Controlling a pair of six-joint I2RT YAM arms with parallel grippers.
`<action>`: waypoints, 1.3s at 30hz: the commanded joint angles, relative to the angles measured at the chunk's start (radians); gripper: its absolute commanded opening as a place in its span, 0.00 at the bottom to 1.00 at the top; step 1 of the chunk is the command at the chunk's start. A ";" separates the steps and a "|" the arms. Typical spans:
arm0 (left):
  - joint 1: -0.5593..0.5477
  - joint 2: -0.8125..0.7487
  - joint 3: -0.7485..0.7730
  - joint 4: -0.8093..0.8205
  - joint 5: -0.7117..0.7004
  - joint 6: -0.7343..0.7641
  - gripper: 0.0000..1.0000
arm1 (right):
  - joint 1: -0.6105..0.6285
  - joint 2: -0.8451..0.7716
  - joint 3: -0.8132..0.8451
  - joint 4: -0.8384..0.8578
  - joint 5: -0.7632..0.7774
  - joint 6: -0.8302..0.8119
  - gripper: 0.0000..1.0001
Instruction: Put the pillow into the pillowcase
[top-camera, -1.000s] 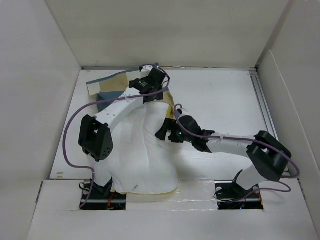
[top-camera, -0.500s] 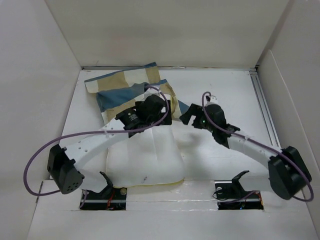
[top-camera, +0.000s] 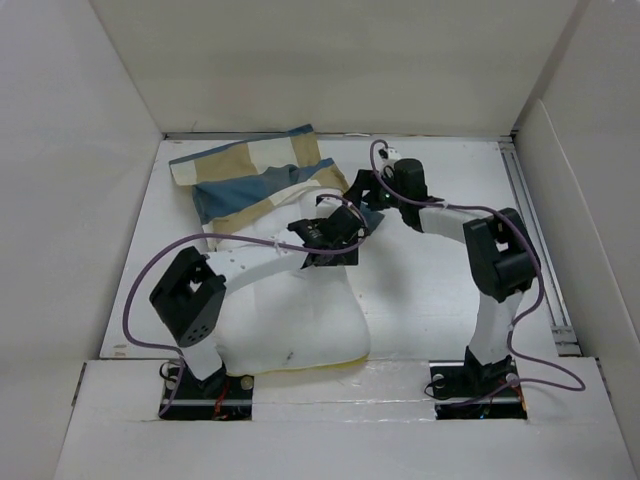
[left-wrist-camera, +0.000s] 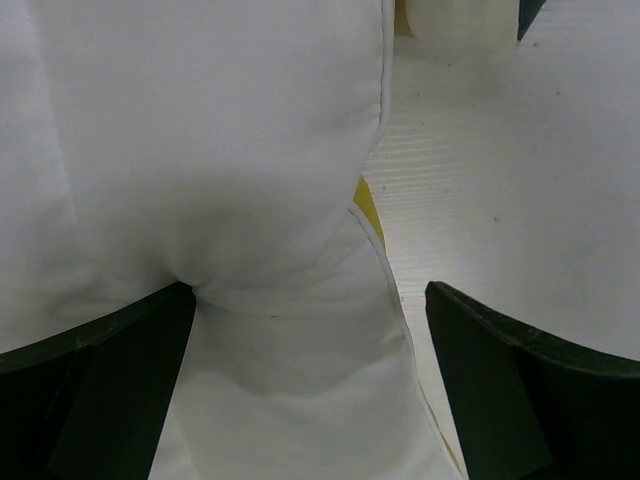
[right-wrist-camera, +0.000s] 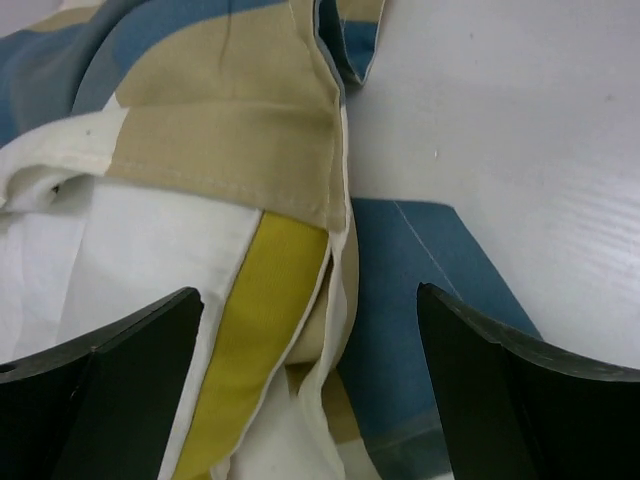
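The pillow (top-camera: 290, 320) is lying on the near-left part of the table (top-camera: 440, 270), its near end reaching the table's near edge and its far end meeting the pillowcase (top-camera: 250, 185). The pillowcase is lying rumpled at the far left, with its blue, tan and cream checks facing up. In the right wrist view, a corner of the pillow (right-wrist-camera: 150, 260) with its yellow edge (right-wrist-camera: 262, 300) is sitting under the pillowcase's (right-wrist-camera: 220, 120) tan hem (right-wrist-camera: 230, 185), and blue fabric is showing beneath it to the right. Most of the pillow is lying outside the cover. The left gripper (top-camera: 338, 245) is hovering over the pillow's far-right part. In the left wrist view, the left gripper (left-wrist-camera: 310, 292) is standing wide open, its jaws straddling a white fold of the pillow (left-wrist-camera: 220, 150) beside the bare table (left-wrist-camera: 520, 200) and clamping nothing. The right gripper (top-camera: 365, 190) is reaching in from the right to the pillowcase's right corner. In its own view, the right gripper (right-wrist-camera: 310, 295) is likewise spread wide, one jaw on each side of the hem and the yellow edge, holding nothing. White walls (top-camera: 330, 60) are enclosing the table on the left, far and right sides.
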 joint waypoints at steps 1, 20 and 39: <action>0.001 0.049 0.063 -0.077 -0.097 -0.031 1.00 | -0.003 0.063 0.106 0.061 -0.066 -0.042 0.93; 0.059 0.154 0.006 0.007 -0.138 -0.022 0.00 | 0.058 0.010 -0.008 0.039 0.040 0.041 0.00; 0.140 0.137 -0.066 0.158 -0.095 -0.040 0.00 | 0.540 -0.212 -0.481 0.185 0.226 0.374 0.00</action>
